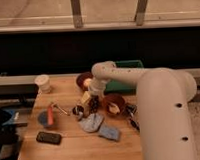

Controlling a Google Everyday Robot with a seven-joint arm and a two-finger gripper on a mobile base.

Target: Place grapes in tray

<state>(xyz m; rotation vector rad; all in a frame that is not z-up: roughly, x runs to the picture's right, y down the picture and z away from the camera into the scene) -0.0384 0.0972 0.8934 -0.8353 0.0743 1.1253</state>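
Note:
The green tray (127,76) stands at the back of the wooden table (71,151), partly hidden behind my white arm. My gripper (93,103) hangs low over the table's middle, just left of the round orange bowl (114,103) and in front of the dark maroon bowl (84,80). A dark elongated cluster (132,117), seemingly the grapes, lies on the table left of the orange bowl, under the gripper. A small yellowish item (85,97) sits beside the gripper.
A white cup (42,83) stands at the back left. A blue disc with an orange tool (48,117), a black flat device (49,138), two grey-blue pads (91,122) and a small dark object (77,110) lie around. My arm (164,106) covers the table's right side.

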